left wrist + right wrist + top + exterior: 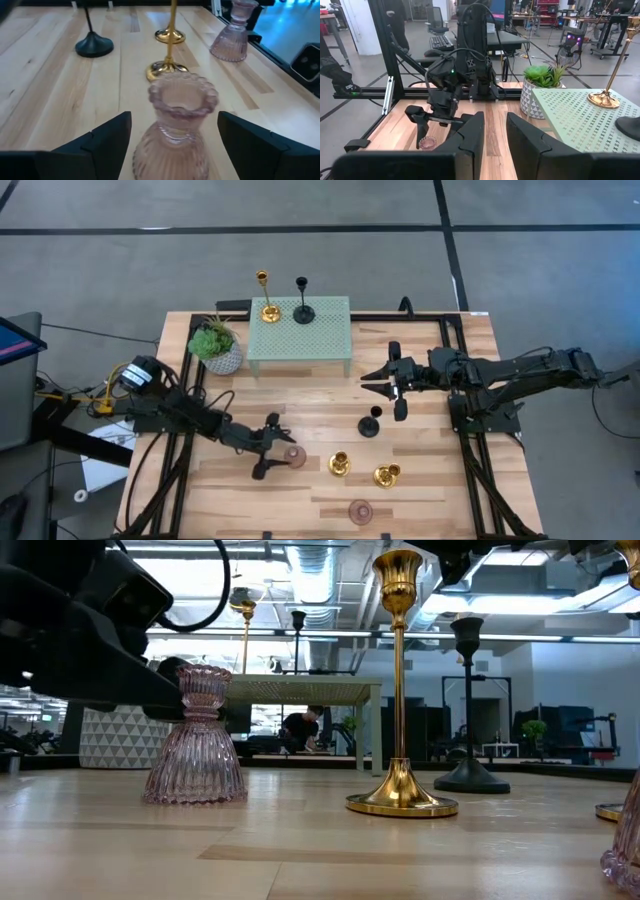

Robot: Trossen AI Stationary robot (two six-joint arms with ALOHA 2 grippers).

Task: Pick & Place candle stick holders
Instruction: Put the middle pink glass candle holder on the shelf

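Two holders, a gold holder (265, 298) and a black holder (303, 302), are seen standing on the green stand (325, 340) at the back of the bench (420, 480), beside the plant (217, 345); these are judged to be already placed. Five remain on the bench: a pink holder (294, 457) at the left gripper (268, 446), two gold ones (339, 464) (386, 475) near the middle, a second black one (371, 423) below the right gripper (385, 376), and a second pink one (360, 511) near the front edge. The task is thus judged to be under halfway done.

The left arm is stretched low across the bench from the left side, its wrist nearly level with the surface. In the left wrist view its fingers (105, 137) are spread wide on either side of the upright pink holder (176, 127), which stands between them untouched by either; nothing is grasped. A closing grip on this holder is judged to be the step in hand.

The right arm is extended from the right side, raised above the bench, near the stand's right end. Its fingers (470, 132) stand narrowly parted with nothing visible between them in the right wrist view; no holder is carried.
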